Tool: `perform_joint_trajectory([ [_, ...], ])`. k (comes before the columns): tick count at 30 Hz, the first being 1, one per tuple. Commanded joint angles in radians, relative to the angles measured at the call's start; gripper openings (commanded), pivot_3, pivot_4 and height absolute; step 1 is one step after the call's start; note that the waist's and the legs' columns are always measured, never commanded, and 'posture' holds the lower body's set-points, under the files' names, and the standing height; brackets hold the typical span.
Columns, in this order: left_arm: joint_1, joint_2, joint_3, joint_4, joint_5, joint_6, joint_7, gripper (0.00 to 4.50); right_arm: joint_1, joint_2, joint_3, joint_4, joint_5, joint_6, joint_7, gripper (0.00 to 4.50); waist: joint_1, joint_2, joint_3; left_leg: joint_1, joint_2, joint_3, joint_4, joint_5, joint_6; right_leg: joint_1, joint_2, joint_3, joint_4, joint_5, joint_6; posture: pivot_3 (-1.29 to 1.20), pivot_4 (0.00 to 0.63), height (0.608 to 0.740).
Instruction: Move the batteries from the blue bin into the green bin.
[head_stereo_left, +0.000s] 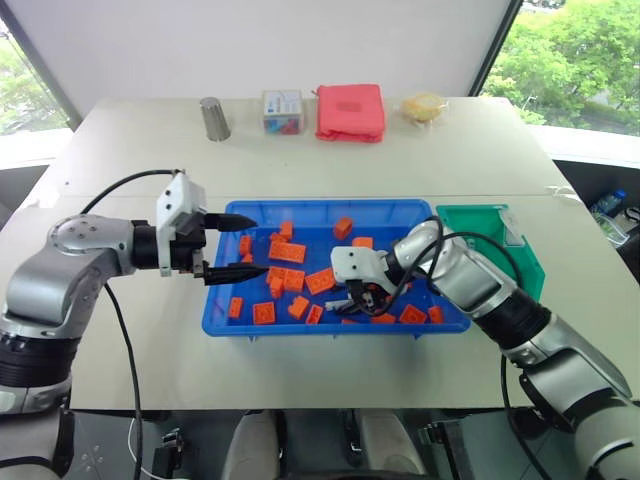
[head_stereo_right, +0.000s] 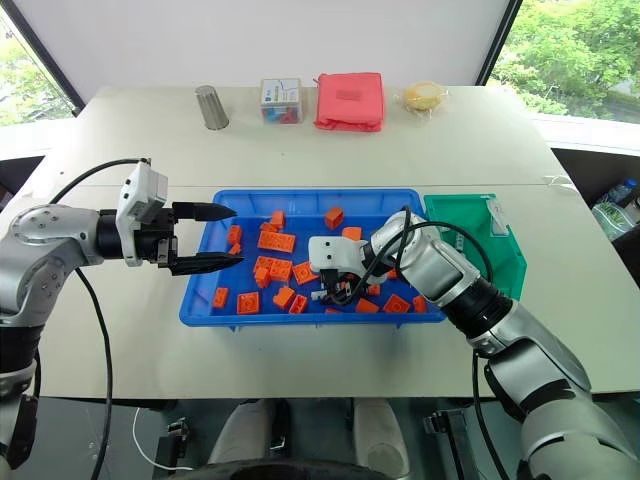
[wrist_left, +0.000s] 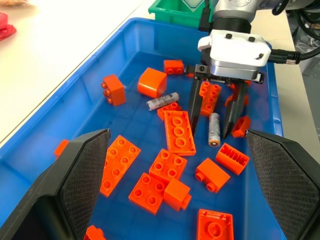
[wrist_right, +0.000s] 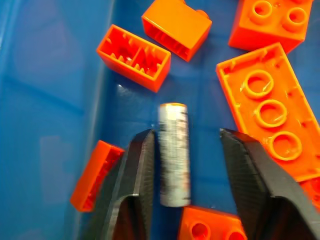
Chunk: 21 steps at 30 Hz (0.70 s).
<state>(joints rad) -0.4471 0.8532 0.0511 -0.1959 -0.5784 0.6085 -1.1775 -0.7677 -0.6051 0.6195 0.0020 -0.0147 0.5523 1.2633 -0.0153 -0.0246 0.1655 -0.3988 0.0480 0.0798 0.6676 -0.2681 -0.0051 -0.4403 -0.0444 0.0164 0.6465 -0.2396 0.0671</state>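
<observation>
Straddling a battery (wrist_right: 174, 155) in the blue bin (head_stereo_left: 300, 209), the right gripper's (wrist_left: 216, 116) spread fingers risk catching a crowding orange brick (wrist_right: 265, 110) — or rolling it away; left gripper (head_stereo_left: 232, 247) hangs open.

Both arms are showing smooth silver-grey shells with black bands at the joints. Black cables are looping outside each forearm toward the wrist. The left gripper (head_stereo_left: 232, 246) is carrying a white, boxy wrist housing ahead of a black collar, ending in two black tapered fingers (head_stereo_left: 230, 218). The right gripper (wrist_left: 216, 115) is wearing a white block with dark screw points, and the left gripper's black finger pads (wrist_right: 250, 175) are displaying a fine cross-hatched texture.
</observation>
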Motion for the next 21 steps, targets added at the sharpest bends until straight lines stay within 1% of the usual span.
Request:
perform_joint_trajectory([
  [1,-0.030,0.006,0.012,0.005,0.001,-0.014,-0.005,4.50,0.025,0.005,0.024,0.030,-0.033,0.004,0.000,1.78,0.000,0.000,0.000,0.000,0.000,0.000,0.000,0.000,0.000,0.000,0.000,0.000,0.000,0.000,0.000,0.00,0.150,0.740],
  [3,-0.033,0.007,0.012,0.010,0.002,-0.017,-0.007,4.50,0.025,0.009,0.018,0.031,-0.030,0.006,0.001,1.26,0.000,0.000,0.000,0.000,0.000,0.000,0.000,0.000,0.000,0.000,0.000,0.000,0.000,0.000,0.000,0.00,0.150,0.740],
  [5,-0.036,0.007,0.011,0.016,0.003,-0.019,-0.009,4.50,0.026,0.009,0.013,0.022,-0.025,0.012,0.005,0.28,0.000,0.000,0.000,0.000,0.000,0.000,0.000,0.000,0.000,0.001,0.000,0.000,0.000,0.000,0.000,0.00,0.150,0.740],
  [6,-0.038,0.007,0.010,0.018,0.003,-0.021,-0.011,4.50,0.027,0.008,0.010,0.011,-0.021,0.018,0.008,0.01,0.000,0.000,0.000,0.001,0.000,0.000,0.000,0.000,0.000,0.001,0.000,0.000,0.000,0.000,0.000,0.00,0.150,0.740],
  [9,-0.039,0.004,0.005,0.018,0.000,-0.021,-0.017,4.50,0.036,0.007,-0.004,-0.031,0.007,0.056,0.024,0.03,0.000,0.000,0.000,0.001,0.000,0.000,0.000,0.000,0.000,0.001,0.000,0.000,0.000,0.000,0.000,0.00,0.150,0.740],
  [12,-0.032,0.001,0.000,0.007,-0.003,-0.021,-0.027,4.50,0.044,0.003,-0.055,-0.110,0.058,0.144,0.027,0.03,0.001,0.000,0.000,0.000,0.000,0.000,0.000,0.000,0.000,0.000,0.000,0.000,0.000,0.000,0.000,0.00,0.150,0.740],
  [15,-0.029,-0.002,-0.002,-0.005,-0.010,-0.013,-0.030,4.50,0.019,-0.011,-0.177,-0.188,0.144,0.276,0.006,0.03,0.001,0.000,0.000,-0.001,0.000,0.000,0.000,0.000,0.000,0.000,0.000,0.000,0.000,0.000,0.000,0.00,0.150,0.740],
  [16,-0.028,-0.002,-0.002,-0.007,-0.011,-0.012,-0.030,4.50,0.003,-0.025,-0.235,-0.212,0.179,0.330,-0.002,0.03,0.002,0.000,0.000,-0.002,0.000,0.000,0.000,0.000,0.000,-0.002,0.000,0.000,0.000,0.000,0.000,0.00,0.150,0.740],
  [17,-0.027,-0.004,-0.004,-0.006,-0.010,-0.014,-0.029,4.50,-0.028,-0.044,-0.331,-0.218,0.219,0.412,-0.021,0.03,0.002,0.000,0.000,-0.002,0.000,0.000,0.000,0.000,0.000,-0.002,0.000,0.000,0.000,0.000,0.000,0.00,0.150,0.740],
  [18,-0.027,-0.008,-0.007,-0.001,-0.006,-0.019,-0.028,4.50,-0.056,-0.074,-0.428,-0.209,0.249,0.480,-0.044,0.03,0.002,0.001,0.001,-0.003,0.000,0.000,0.000,0.000,0.000,-0.002,0.000,0.000,0.000,0.000,0.000,0.00,0.150,0.740],
  [19,-0.027,-0.010,-0.009,0.003,-0.003,-0.023,-0.028,4.50,-0.073,-0.094,-0.490,-0.202,0.270,0.527,-0.063,0.03,0.002,0.001,0.001,-0.004,0.000,0.000,0.000,0.000,0.000,-0.003,-0.001,0.000,0.000,0.000,0.000,0.00,0.150,0.740],
  [21,-0.030,-0.017,-0.014,0.017,0.004,-0.031,-0.027,4.50,-0.058,-0.190,-0.583,-0.160,0.263,0.535,-0.101,0.03,0.011,0.000,0.001,-0.005,0.000,0.000,0.000,0.000,0.000,-0.004,-0.001,0.000,-0.001,0.000,0.000,0.00,0.150,0.740],
])
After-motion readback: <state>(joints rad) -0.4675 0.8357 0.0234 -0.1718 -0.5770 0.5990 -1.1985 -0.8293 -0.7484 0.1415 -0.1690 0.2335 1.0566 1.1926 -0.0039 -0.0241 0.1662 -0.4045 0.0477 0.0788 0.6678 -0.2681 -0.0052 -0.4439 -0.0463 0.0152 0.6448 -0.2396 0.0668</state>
